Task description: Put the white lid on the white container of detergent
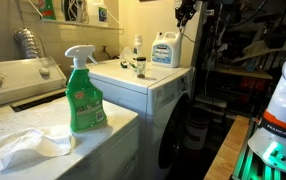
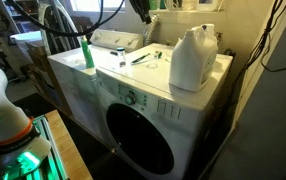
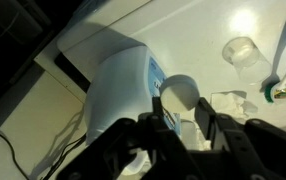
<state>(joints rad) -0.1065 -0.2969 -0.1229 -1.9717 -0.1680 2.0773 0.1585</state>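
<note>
A white front-loading washing machine [image 2: 133, 100] with a round dark door fills the middle of an exterior view. The white container of detergent [image 2: 193, 58] stands upright on the machine's flat top, near a back corner. Its blue label [image 1: 164, 53] shows in an exterior view, as does a slimmer white bottle [image 1: 138, 47] standing near the jug. A green spray bottle [image 1: 83, 92] stands upright on a neighbouring surface, well apart from the jug, with a crumpled white cloth [image 1: 23, 145] lying beside it.

The gripper [image 3: 181, 108] hangs in the air above the container, not touching it. In the wrist view its dark fingers [image 3: 159, 114] are set narrow, gripping a rounded white lid [image 3: 180, 92] between them, with the jug below. A small clear cup [image 3: 241, 50] and a green-handled brush [image 3: 283, 75] lie on the machine top, apart from the jug.
</note>
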